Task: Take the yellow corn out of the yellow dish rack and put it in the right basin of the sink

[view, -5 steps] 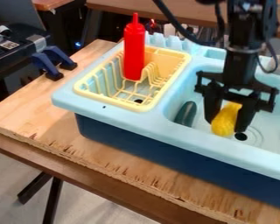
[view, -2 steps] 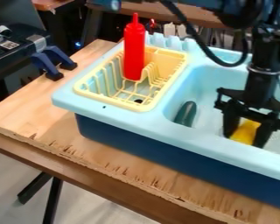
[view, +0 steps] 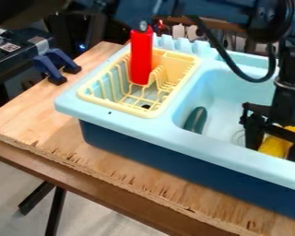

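Camera view: bright yellow object [view: 275,146]

The sink unit [view: 193,138] sits on the bench [view: 57,138]. At its left, the dish rack [view: 153,112] holds the bottle [view: 141,57] upright; right of the rack, the long object [view: 195,120] lies in the basin [view: 224,99], left of the hand [view: 277,146].

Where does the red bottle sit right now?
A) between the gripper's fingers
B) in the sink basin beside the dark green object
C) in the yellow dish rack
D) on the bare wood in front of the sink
C: the red bottle stands upright inside the yellow dish rack, left of the basin in the picture.
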Robot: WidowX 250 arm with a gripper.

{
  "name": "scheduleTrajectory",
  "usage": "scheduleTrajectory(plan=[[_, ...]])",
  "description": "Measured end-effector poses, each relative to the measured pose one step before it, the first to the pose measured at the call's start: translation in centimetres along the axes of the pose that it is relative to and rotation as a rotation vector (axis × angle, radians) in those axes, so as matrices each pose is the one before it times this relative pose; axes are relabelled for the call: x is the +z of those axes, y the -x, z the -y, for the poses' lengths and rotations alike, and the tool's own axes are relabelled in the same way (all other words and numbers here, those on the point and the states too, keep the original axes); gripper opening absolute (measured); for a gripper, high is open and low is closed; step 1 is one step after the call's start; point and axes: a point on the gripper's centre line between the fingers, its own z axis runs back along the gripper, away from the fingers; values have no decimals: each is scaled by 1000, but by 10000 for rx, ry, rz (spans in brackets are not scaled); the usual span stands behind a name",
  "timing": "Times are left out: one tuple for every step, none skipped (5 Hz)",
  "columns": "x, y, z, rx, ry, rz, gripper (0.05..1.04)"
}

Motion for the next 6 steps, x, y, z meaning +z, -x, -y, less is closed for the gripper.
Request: scheduleTrajectory(plan=[[60, 730, -973, 461, 136, 266, 999], [692, 805, -1113, 566, 459, 404, 999], [2822, 73, -975, 459, 133, 786, 999], [2395, 202, -411, 230, 436, 1167, 999], [1757, -265, -357, 86, 70, 378, 999], [1218, 168, -773, -487, -628, -406, 999]])
